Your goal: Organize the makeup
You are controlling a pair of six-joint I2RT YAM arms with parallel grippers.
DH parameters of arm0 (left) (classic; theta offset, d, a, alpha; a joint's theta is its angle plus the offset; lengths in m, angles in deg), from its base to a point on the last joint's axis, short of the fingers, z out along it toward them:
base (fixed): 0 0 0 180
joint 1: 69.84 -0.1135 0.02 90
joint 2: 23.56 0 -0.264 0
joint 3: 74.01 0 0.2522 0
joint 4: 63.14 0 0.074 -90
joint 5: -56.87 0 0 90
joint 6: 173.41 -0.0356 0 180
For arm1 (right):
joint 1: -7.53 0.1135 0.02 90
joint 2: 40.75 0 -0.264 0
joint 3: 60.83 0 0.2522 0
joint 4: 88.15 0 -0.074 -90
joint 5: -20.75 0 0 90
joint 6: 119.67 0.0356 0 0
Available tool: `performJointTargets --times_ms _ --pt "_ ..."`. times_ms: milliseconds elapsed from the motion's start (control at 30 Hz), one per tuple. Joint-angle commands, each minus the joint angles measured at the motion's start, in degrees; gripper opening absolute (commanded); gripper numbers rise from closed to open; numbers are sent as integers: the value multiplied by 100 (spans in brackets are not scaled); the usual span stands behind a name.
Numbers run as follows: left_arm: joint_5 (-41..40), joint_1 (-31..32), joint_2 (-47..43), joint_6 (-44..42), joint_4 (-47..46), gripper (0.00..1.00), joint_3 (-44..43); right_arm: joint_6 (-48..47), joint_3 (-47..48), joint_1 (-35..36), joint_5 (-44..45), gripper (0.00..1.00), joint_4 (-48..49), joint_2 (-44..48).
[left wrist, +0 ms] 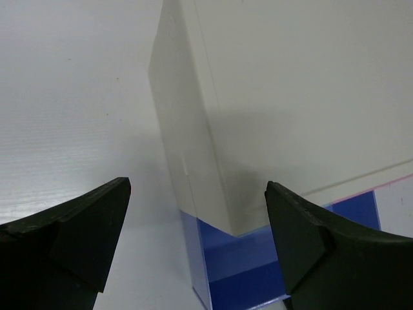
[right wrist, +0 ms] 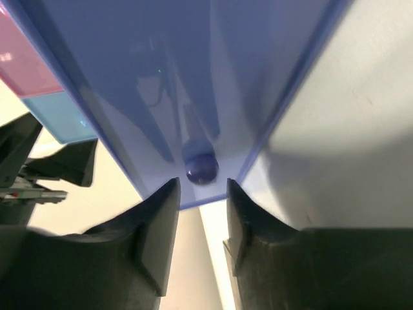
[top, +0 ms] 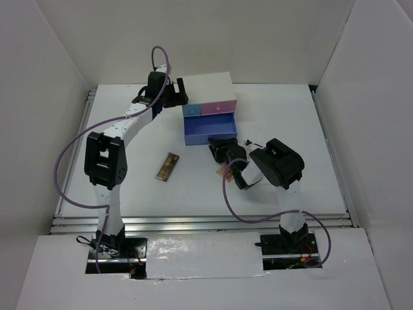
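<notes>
- Left gripper (left wrist: pixel 197 194): wide open at the white plastic box (top: pixel 208 87), holding nothing.
- Right gripper (right wrist: pixel 201 190): narrow gap, empty, at the open blue drawer (top: pixel 210 137)'s round knob (right wrist: pixel 201 168). A push could slide the unheld box.
- Long brown eyeshadow palette (top: pixel 168 166) lies apart, left of the drawer.

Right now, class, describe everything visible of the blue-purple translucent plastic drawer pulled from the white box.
The blue-purple drawer is an open-topped tray, slid out at the bottom of the white box, beneath a light-blue drawer and a pink drawer. No contents show. Its front wall carries a round knob; the right gripper, jaws parted, sits just before it.
</notes>
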Motion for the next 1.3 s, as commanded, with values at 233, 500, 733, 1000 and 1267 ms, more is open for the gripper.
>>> performJointTargets --times_ms 233,500,733,1000,1267 --pt "-614 23 -1785 436 950 99 442 -479 -480 152 16 100 210 969" --pt "-659 75 -3551 840 922 99 2462 -1910 -402 179 -264 100 -578 2031" --pt "-817 1128 -5570 1289 1827 99 3634 -6566 2355 117 -1141 100 -7348 2780" --pt "-2055 1666 -6752 525 3761 99 3811 -9039 2386 152 -687 100 -9396 3088" --pt "-2145 1666 -7420 112 3586 99 4470 -9928 2393 240 -880 100 -9737 2536"
